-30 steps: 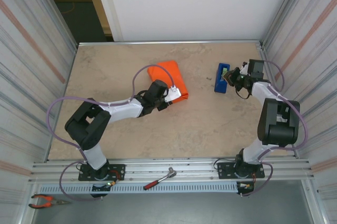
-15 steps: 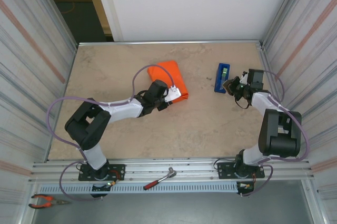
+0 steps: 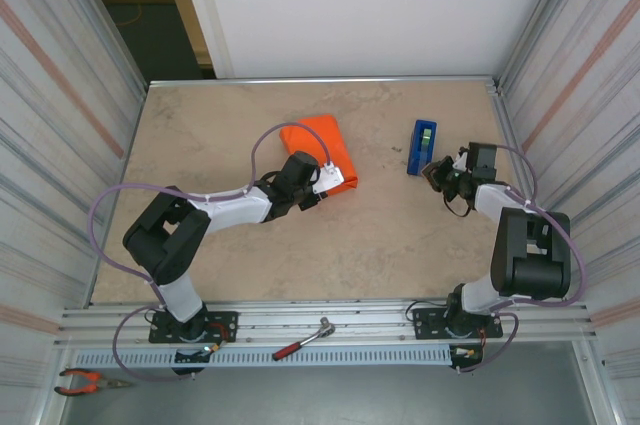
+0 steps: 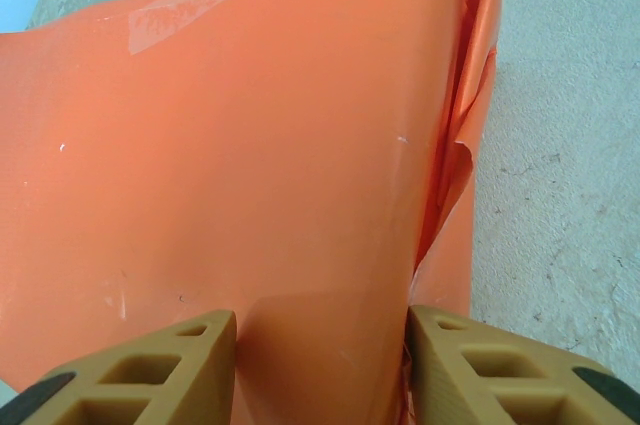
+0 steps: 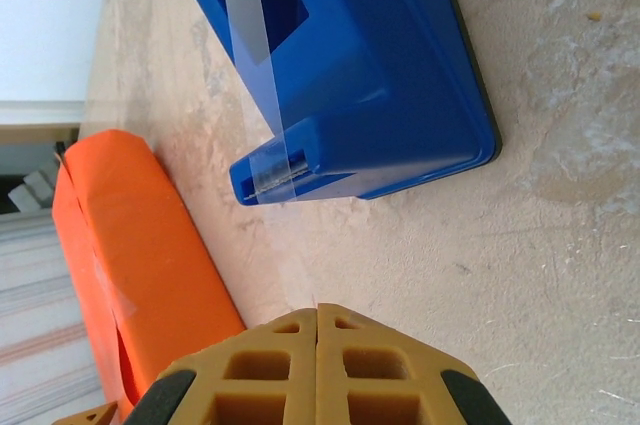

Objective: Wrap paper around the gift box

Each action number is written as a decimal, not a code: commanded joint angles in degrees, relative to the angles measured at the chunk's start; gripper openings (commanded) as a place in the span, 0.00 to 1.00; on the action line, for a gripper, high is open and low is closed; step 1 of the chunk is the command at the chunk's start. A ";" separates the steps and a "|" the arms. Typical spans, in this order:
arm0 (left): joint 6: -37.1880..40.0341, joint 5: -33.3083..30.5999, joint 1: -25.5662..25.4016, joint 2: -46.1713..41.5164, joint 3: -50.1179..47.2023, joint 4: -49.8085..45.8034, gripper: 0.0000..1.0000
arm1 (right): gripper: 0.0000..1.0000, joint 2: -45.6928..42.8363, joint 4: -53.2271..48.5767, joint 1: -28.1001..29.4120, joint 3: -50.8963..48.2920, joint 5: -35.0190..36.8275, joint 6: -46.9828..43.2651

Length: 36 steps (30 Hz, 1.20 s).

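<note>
- While the paper [image 4: 250,145] lies folded on the bench [image 4: 560,145], the left hand [image 4: 320,365] clamps its end.
- Fingers together, the right hand [image 5: 318,320] sits just beside the dispenser [image 5: 370,75].

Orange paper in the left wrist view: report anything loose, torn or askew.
The paper gapes along its right side: the layers stand apart in crumpled, uneven folds, with no tape visible there. A clear tape strip lies flat near the top left.
</note>
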 commanded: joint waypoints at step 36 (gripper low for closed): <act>-1.84 -0.10 -0.83 0.17 -0.05 -5.49 0.46 | 0.00 8.50 8.32 4.91 -0.36 -1.91 7.22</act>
